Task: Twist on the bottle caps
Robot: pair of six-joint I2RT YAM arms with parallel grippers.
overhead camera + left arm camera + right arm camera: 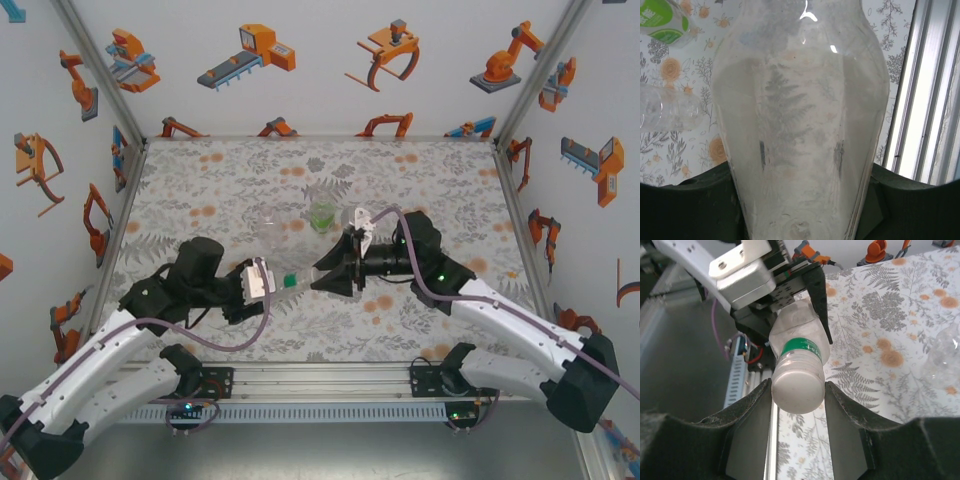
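I find the left gripper (268,281) over the counter (200,170), a little in from the middle of its near edge. Its fingers (685,210) are clamped on the body of a colourless bottle (287,279). The bottle is held tilted in the air, clear of the counter surface, with its neck pointing up and to the right. In the left wrist view its see-through wall spans the whole gap between the two dark fingers. A green label band (801,346) rings the bottle just below the neck.

The white cap (797,387) sits on that neck. The right gripper (326,274) meets it from the right, and its fingers (747,430) are closed on the cap, one against each side and touching it. I cannot tell from any view how far the cap is threaded on.

Beyond the held bottle, around the middle of the counter, a second colourless bottle (275,225) lies on its side. Just to the right of it is the green-tinted bottle (322,215); I cannot tell whether it stands upright or leans. Both of these bottles are apart from the two grippers and from the held bottle.
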